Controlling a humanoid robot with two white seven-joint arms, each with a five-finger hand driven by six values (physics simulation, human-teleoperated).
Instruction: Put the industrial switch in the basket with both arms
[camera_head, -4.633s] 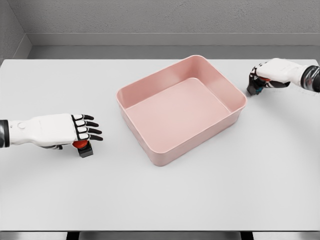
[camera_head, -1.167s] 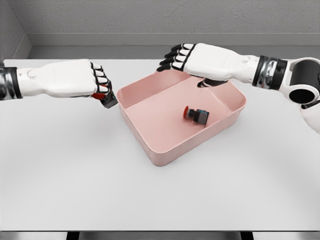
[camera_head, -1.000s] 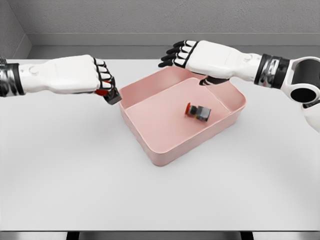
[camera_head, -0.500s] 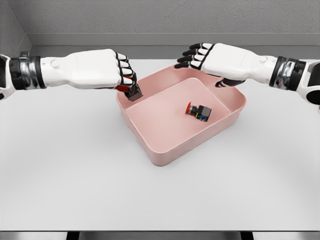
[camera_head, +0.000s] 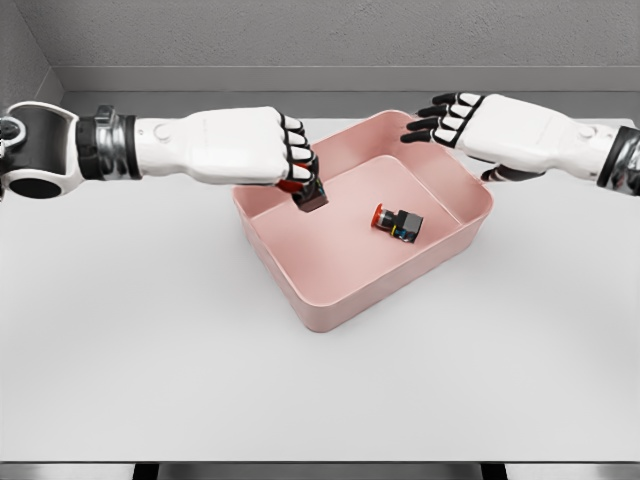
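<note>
A pink basket (camera_head: 300, 290) stands in the middle of the white table. One industrial switch (camera_head: 399, 221), dark with a red button, lies on its side on the basket floor toward the right. My left hand (camera_head: 285, 160) hovers above the basket's left part, fingers curled around a second switch (camera_head: 309, 194) whose dark body and red cap stick out below the fingertips. My right hand (camera_head: 462, 122) floats over the basket's far right corner with fingers spread and nothing in it.
The white table (camera_head: 140, 340) stretches wide around the basket, with a grey wall behind it. Both forearms reach in at the height of the basket's far rim.
My left hand has carried its switch rightward from the basket's left rim to above its inside. My right hand has drawn back to the right, empty. The switch on the basket floor stays put.
</note>
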